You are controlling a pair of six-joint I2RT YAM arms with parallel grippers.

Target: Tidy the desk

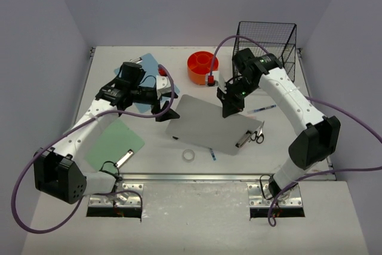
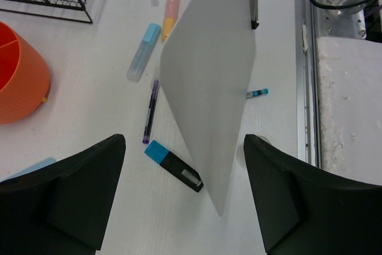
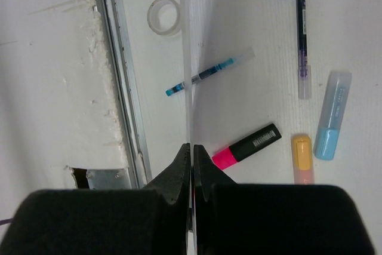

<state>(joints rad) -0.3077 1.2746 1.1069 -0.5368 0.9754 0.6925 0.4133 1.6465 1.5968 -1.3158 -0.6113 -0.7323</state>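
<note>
Right gripper (image 3: 191, 151) clenched on tilted grey board (image 2: 209, 82) above the desk (image 1: 156, 150) spanning under both arms; left gripper (image 1: 166, 110) open around its corner; board half-hides a blue pen (image 2: 258, 93).

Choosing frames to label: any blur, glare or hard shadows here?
Top external: sharp, evenly lit, soft shadows on the desk. Left wrist: grey board and pens crisp, its fingers softer. Right wrist: no glare, tape roll sharp, fingers featureless black.
</note>
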